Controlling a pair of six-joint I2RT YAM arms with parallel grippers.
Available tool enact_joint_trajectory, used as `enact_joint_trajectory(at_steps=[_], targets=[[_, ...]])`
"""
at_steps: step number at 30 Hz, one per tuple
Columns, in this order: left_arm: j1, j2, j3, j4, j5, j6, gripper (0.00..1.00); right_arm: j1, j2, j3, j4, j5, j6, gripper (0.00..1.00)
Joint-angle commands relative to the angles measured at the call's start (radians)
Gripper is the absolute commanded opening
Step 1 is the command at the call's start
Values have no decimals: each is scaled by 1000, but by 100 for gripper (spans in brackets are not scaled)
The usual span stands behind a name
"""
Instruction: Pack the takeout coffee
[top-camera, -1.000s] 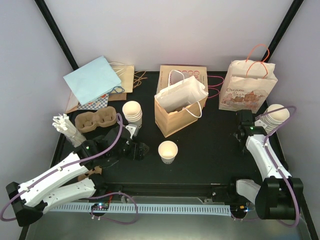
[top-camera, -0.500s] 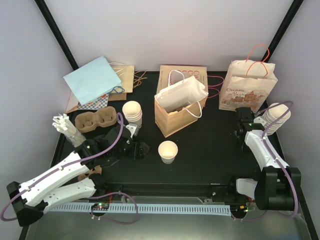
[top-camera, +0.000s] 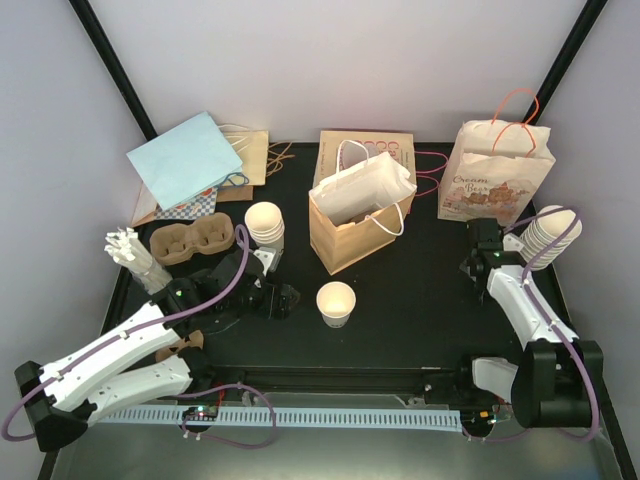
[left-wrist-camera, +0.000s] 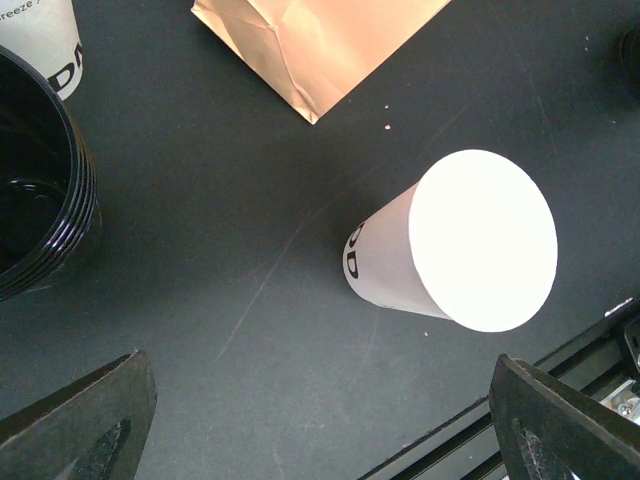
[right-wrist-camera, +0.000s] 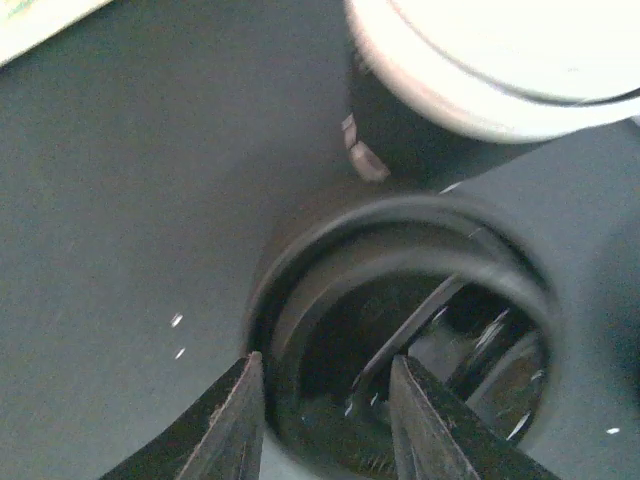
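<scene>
Cup (top-camera: 336, 303): 1 paper cup, upright, mouth up, on the table (top-camera: 420, 300) in front of the brown bag (top-camera: 345, 240).
Handling (judged): light, thin-walled, easily crushed. Best taken across the sides below the rolled rim, with a gentle squeeze.
Left gripper (left-wrist-camera: 325, 425): jaws spread wide, empty, just left of the cup, not touching.
Right gripper (right-wrist-camera: 325, 410): jaws partly apart, straddling the rim of a black lid (right-wrist-camera: 400, 300). Cannot tell whether it is clamped.

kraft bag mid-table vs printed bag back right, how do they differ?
The kraft bag is plain brown; the printed bag is pale with artwork and lettering. The kraft bag has a white bag sticking out of its top; the printed bag shows only its orange handles above its top. Both are paper bags standing upright.
</scene>
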Motion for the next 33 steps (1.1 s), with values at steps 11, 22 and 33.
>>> enact_joint_trajectory(at_steps=[11, 22, 33], targets=[[10, 2, 8, 20, 13, 13, 94, 84, -3, -1, -43, -193, 19, 36], [10, -7, 10, 11, 12, 14, 94, 65, -7, 76, -143, -19, 30, 38], [12, -13, 12, 10, 12, 16, 94, 54, -41, 113, -181, 4, 13, 39]])
